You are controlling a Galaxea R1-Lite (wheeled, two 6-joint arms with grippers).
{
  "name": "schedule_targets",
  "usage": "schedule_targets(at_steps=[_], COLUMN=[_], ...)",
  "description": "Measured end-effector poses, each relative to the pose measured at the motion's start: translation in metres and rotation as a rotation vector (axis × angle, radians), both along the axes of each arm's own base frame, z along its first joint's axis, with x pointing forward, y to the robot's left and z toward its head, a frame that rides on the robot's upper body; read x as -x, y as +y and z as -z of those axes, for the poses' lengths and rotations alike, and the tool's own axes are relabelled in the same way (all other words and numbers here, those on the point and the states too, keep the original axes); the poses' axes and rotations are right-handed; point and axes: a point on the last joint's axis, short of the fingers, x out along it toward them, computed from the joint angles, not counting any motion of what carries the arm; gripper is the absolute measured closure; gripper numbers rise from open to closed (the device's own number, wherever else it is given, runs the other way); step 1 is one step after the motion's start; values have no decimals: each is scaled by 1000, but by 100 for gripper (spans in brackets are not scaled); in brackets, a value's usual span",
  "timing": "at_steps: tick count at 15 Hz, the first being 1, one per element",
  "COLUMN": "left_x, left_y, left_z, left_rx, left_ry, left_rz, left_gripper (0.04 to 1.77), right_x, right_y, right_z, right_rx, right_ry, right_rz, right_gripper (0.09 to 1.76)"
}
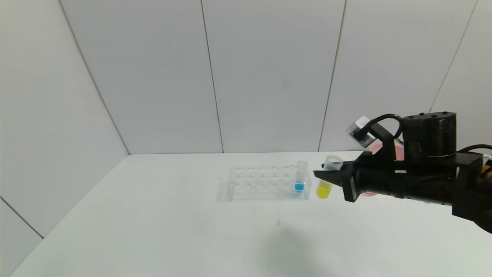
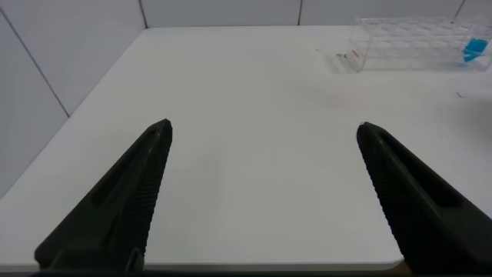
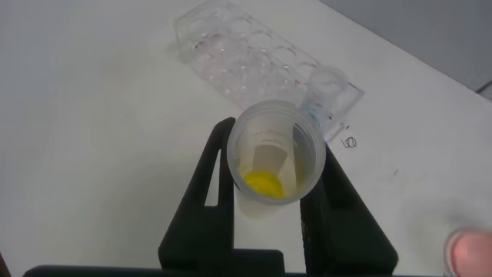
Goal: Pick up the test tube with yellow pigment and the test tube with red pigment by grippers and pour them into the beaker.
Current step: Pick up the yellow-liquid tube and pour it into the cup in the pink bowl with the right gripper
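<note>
My right gripper (image 1: 322, 176) is shut on the test tube with yellow pigment (image 1: 325, 187) and holds it upright well above the table, by the right end of the clear rack (image 1: 265, 182). In the right wrist view the tube's open mouth (image 3: 277, 154) sits between the two black fingers (image 3: 211, 185), with yellow liquid at its bottom. My left gripper (image 2: 263, 135) is open and empty over the bare near-left part of the table; it does not show in the head view. The red-pigment tube is not visible.
A blue-liquid tube (image 1: 300, 181) stands in the rack's right end and also shows in the left wrist view (image 2: 474, 50). The beaker is partly hidden behind my right arm. A white wall runs along the table's far edge.
</note>
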Motion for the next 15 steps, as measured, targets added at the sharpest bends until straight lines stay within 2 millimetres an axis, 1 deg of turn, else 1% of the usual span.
schedule_targets(at_steps=[5,7,9,12,15], left_x=[0,0,0,0,0], left_y=[0,0,0,0,0], left_z=[0,0,0,0,0], left_rx=[0,0,0,0,0], left_ry=[0,0,0,0,0], left_rz=[0,0,0,0,0], left_gripper=[9,9,9,9,9], right_x=[-13,-20,-24,-24,-26], right_y=[-84,-113,-133,-162,-190], right_z=[-16,-25,-28,-31,-33], right_rx=[43,56,57,74,149], right_ry=[-18,-25,-4,16,0], right_rz=[46,99,110,68,19], right_gripper=[130,130,130,130,130])
